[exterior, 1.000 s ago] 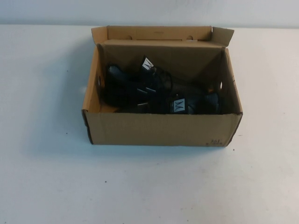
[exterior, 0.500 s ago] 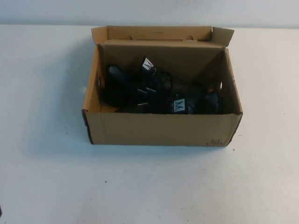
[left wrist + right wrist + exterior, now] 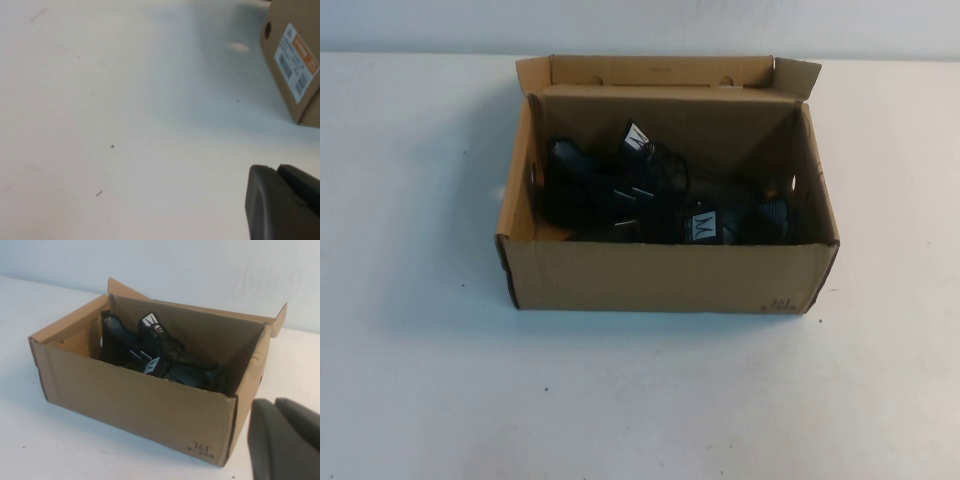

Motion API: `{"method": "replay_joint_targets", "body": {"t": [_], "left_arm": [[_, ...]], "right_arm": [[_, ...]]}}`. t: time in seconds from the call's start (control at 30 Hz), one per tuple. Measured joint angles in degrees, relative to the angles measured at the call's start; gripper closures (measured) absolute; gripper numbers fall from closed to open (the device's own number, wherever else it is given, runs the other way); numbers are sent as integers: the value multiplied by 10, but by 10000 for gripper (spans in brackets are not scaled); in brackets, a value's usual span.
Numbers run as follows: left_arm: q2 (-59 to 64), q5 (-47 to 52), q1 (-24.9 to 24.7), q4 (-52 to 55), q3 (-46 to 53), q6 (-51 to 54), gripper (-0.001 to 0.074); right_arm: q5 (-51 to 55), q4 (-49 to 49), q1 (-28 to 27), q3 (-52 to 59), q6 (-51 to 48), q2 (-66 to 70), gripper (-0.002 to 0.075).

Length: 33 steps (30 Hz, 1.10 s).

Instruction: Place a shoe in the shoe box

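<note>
Cardboard shoe box (image 3: pixel 660 275) sat unchanged, shoe (image 3: pixel 620 185) inside; left gripper (image 3: pixel 282 202) moved down and right gripper (image 3: pixel 285 440) stayed still, grip unreadable.

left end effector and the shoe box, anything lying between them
Only bare white table lies between the left end effector and the shoe box in the left wrist view.

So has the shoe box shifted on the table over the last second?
No. The shoe box sits unmoved on the table. Left gripper and right gripper stay clear.
</note>
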Motion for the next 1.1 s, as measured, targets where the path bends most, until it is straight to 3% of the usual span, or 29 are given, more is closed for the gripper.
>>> {"method": "replay_joint_targets", "body": {"t": [0.17, 0.4, 0.8, 1.1], "left_arm": [[0, -42, 4, -70, 0, 90, 736], [0, -44, 59, -192, 0, 251, 736], [0, 1, 68, -122, 0, 189, 736], [0, 2, 22, -102, 0, 177, 736]], "right_arm": [[0, 0, 0, 0, 0, 0, 742], [0, 0, 0, 0, 0, 0, 742], [0, 0, 0, 0, 0, 0, 742], [0, 0, 0, 0, 0, 0, 742]]}}
